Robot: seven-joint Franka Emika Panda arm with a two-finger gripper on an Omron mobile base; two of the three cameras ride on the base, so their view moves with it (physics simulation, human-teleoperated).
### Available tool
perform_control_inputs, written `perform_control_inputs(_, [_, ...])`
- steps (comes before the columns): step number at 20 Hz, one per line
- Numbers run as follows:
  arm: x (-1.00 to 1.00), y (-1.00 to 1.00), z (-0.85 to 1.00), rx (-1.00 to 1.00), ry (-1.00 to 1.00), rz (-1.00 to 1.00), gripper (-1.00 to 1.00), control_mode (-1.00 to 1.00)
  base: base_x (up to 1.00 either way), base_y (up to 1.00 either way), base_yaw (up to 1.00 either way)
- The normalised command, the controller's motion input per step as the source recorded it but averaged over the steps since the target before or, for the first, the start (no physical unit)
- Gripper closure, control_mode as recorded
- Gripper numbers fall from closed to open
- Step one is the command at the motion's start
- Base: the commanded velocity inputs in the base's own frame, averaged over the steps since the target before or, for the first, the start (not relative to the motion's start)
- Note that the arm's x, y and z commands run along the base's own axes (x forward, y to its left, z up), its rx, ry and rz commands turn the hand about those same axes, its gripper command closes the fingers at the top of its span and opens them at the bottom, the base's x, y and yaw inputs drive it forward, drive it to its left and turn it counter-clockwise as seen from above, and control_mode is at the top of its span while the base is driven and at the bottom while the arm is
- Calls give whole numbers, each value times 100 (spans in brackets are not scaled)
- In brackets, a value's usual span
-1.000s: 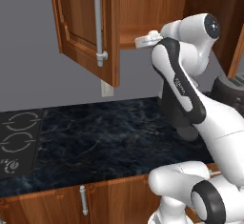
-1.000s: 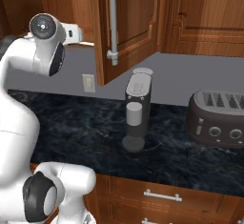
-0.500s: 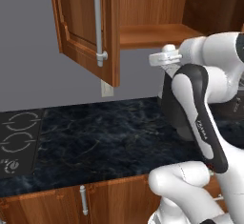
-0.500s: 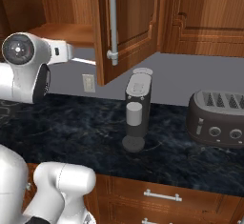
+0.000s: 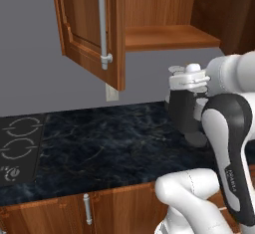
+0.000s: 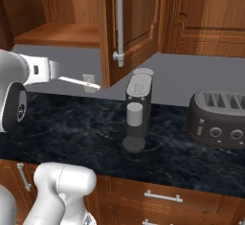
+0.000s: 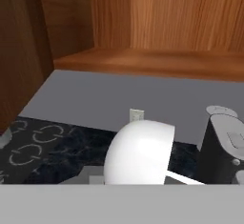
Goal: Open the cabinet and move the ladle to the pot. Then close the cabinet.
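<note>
No readable text or labels anywhere except the brand name on the robot arm.

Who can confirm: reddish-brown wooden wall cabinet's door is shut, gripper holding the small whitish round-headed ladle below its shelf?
Not shut: the reddish-brown wooden wall cabinet has its door swung open, as the left base view shows. The gripper does hold the small whitish round-headed ladle below the shelf.

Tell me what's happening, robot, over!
Jaws shut on the ladle. Cabinet door hangs open, shelf bare. Ladle carried below the shelf, above the counter. Coffee machine stands close by. Over.
</note>
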Motion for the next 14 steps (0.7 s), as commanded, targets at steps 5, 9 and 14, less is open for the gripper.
perform_control_inputs(5, [-34,-2,0,-2,14,-1,100,-100,0,0,0])
perform_control_inputs(9, [-10,-1,-1,0,10,-1,100,-100,0,0,0])
perform_control_inputs(14, [-26,0,-10,-2,9,-5,100,-100,0,0,0])
